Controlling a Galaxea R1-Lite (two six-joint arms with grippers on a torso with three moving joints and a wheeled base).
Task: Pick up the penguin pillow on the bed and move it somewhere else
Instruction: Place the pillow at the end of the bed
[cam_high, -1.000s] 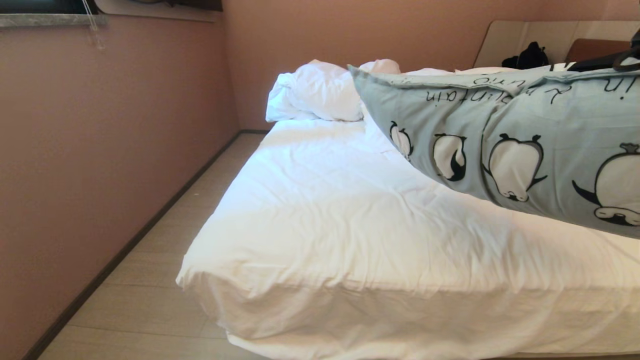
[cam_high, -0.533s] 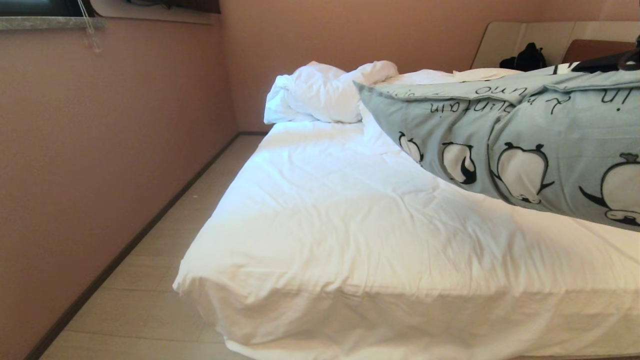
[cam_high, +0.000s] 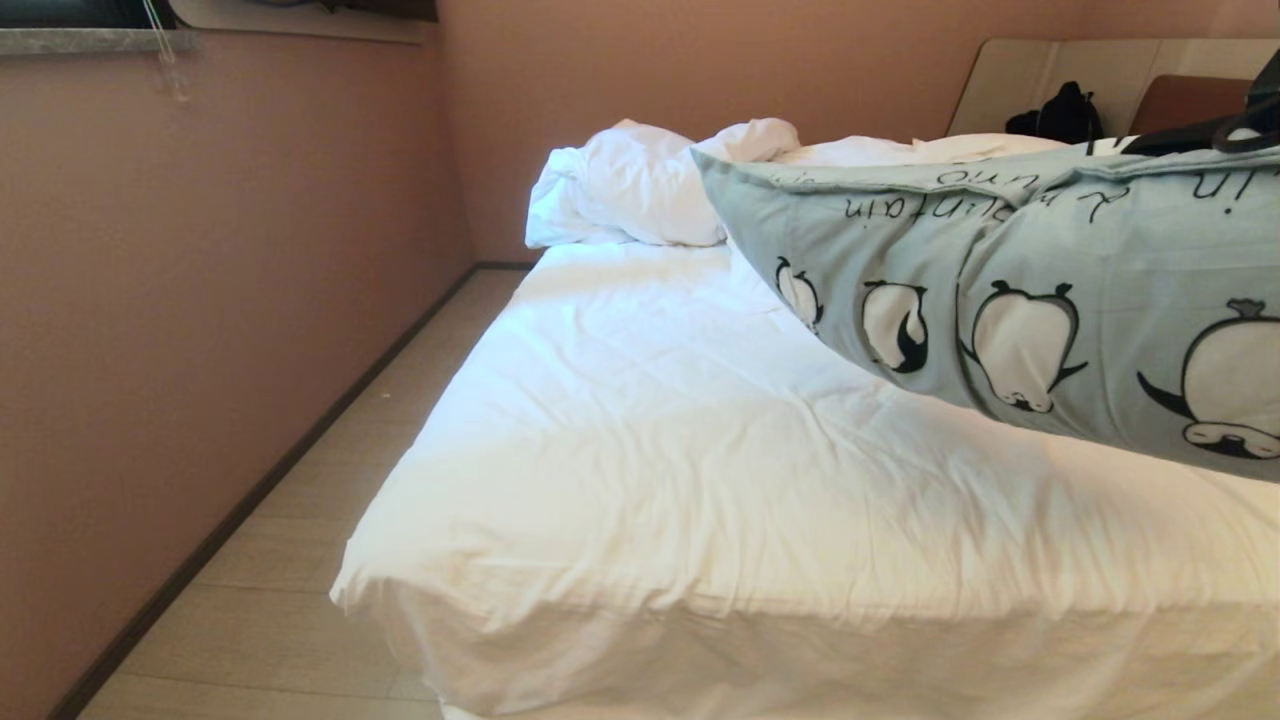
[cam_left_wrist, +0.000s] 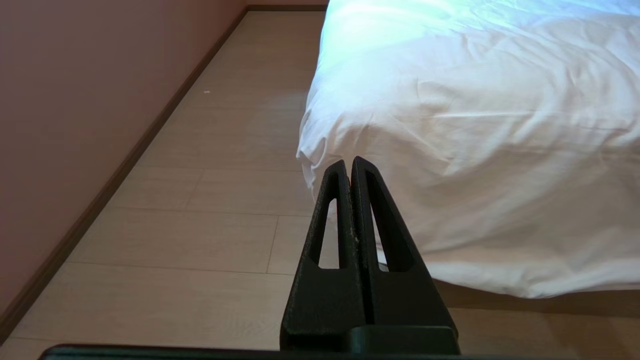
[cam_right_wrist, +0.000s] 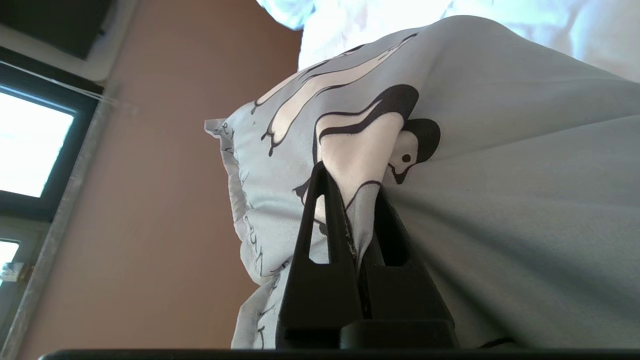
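The penguin pillow (cam_high: 1010, 270), pale blue-grey with black-and-white penguins and dark writing, hangs lifted above the right side of the bed (cam_high: 650, 450). Its left corner sticks out over the white sheet. My right gripper (cam_right_wrist: 350, 185) is shut on a pinched fold of the pillow's case (cam_right_wrist: 360, 150), right on a printed penguin. In the head view the pillow hides most of that arm. My left gripper (cam_left_wrist: 348, 162) is shut and holds nothing. It is low over the floor, just off the bed's (cam_left_wrist: 475, 125) near corner.
Rumpled white bedding (cam_high: 640, 185) is heaped at the bed's far end. A pink wall (cam_high: 200, 300) runs along the left, with a narrow strip of wooden floor (cam_high: 330, 520) between it and the bed. A black bag (cam_high: 1065, 110) sits by the headboard.
The pillow has swayed slightly right and back left while the right gripper keeps its hold. The whole picture has shifted a little. The left gripper's earlier state is not shown.
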